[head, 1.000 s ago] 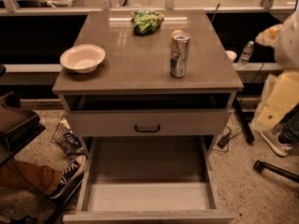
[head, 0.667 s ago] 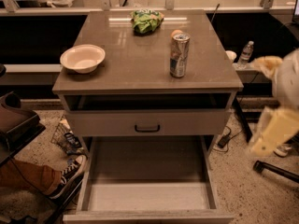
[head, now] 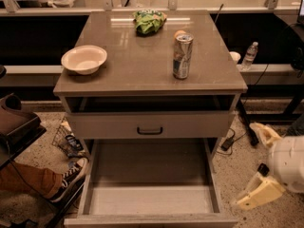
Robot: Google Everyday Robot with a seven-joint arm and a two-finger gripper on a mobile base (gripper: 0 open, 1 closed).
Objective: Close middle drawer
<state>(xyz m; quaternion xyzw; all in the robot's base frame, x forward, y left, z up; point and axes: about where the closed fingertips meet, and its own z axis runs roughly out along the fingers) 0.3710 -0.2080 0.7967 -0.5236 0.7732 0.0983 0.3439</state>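
The middle drawer (head: 149,175) is pulled far out toward me at the bottom of the cabinet. Its bare grey floor and thin side walls show, and its front panel (head: 152,220) lies at the lower edge of the view. Its handle is out of view. My gripper (head: 247,166) is low on the right, beside the drawer's right wall and apart from it. It is empty, with its two pale fingers (head: 262,133) spread open.
A shut grey drawer front with a black handle (head: 149,130) sits above the open drawer. The cabinet top holds a bowl (head: 84,59), a can (head: 182,56) and a green bag (head: 149,21). A person's leg and shoe (head: 66,180) are at the left. Cables (head: 231,139) and a bottle (head: 250,56) are at the right.
My gripper has dropped to floor level next to the open drawer. The drawer has not moved.
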